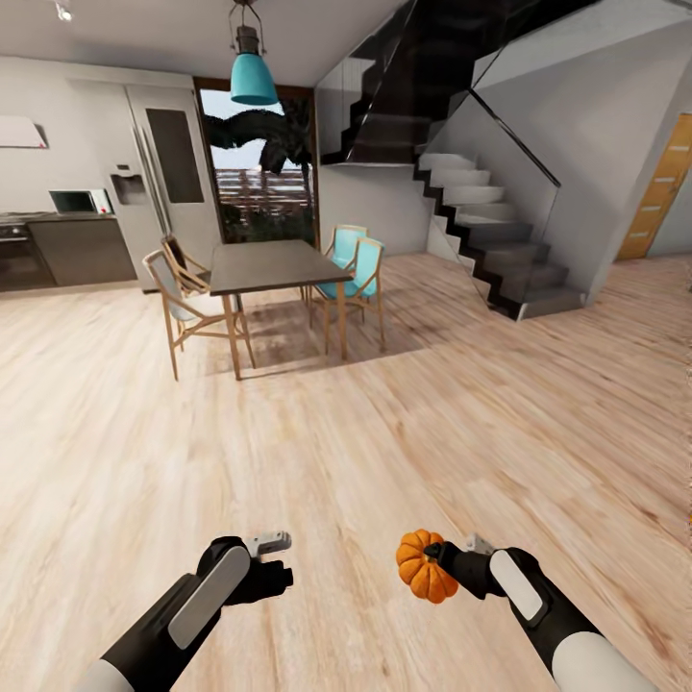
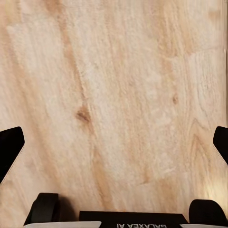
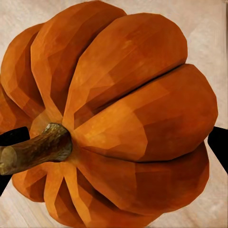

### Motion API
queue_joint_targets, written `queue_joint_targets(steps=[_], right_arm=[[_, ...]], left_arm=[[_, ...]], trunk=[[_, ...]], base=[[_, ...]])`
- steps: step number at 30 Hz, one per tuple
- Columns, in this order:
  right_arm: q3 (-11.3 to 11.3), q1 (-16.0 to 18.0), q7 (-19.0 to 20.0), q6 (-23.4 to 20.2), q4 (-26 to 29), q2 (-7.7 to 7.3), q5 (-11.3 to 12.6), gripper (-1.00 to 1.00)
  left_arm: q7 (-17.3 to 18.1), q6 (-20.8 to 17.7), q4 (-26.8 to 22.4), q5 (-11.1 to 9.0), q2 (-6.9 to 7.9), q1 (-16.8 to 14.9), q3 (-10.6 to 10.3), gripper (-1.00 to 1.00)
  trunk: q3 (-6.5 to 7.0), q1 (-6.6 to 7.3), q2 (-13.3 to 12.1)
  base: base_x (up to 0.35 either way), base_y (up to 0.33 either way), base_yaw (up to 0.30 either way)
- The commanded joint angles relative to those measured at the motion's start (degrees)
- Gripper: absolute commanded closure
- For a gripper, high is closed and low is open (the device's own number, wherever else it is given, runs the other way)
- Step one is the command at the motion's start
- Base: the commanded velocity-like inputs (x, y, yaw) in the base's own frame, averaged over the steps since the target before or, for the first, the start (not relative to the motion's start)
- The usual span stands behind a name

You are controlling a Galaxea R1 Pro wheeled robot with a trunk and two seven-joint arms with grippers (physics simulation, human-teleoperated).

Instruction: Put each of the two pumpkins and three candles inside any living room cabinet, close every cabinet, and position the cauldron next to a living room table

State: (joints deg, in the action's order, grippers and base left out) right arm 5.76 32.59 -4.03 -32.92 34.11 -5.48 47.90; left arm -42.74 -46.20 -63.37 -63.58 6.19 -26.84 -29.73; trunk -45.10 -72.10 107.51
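A small ribbed orange pumpkin [image 1: 426,567] with a short brown stem hangs low over the wooden floor at the lower right, and my right gripper [image 1: 434,560] is shut on it. In the right wrist view the pumpkin [image 3: 128,109] sits between the two black fingertips [image 3: 10,137], stem pointing sideways. My left gripper [image 1: 277,573] hovers over bare floor at the lower left. Its fingers [image 2: 9,147] stand wide apart with nothing between them. The candles, the cabinet and the cauldron are out of view.
Ahead on the left stands a dark dining table [image 1: 269,266] with wooden chairs [image 1: 183,306] and teal chairs [image 1: 358,274] around it. A staircase [image 1: 495,245] rises at the right. Kitchen units [image 1: 67,248] and a fridge [image 1: 159,183] line the far left wall. Light wood floor [image 1: 365,423] stretches between.
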Motion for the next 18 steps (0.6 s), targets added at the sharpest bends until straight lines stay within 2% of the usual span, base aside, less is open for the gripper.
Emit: queue_joint_targets(steps=[1,7,18], right_arm=[[0.27,0.05,-0.44,-0.21,0.09,-0.06,0.83,1.0],[-0.05,0.05,-0.76,-2.48,0.15,-0.06,0.83,1.0],[-0.21,0.09,-0.53,-2.84,0.17,-0.06,0.89,1.0]], left_arm=[[-0.59,0.06,-0.09,-0.58,0.08,-0.05,-0.16,-1.0],[-0.59,0.06,-0.09,-0.59,0.06,-0.05,-0.16,-1.0],[-0.59,0.06,-0.17,-0.58,0.01,-0.05,-0.16,-1.0]], trunk=[[-0.08,-0.03,0.03],[-0.22,-0.03,0.03],[-0.47,-0.03,0.03]], base=[[0.332,0.097,-0.255],[0.332,0.097,-0.255],[0.331,0.075,-0.257]])
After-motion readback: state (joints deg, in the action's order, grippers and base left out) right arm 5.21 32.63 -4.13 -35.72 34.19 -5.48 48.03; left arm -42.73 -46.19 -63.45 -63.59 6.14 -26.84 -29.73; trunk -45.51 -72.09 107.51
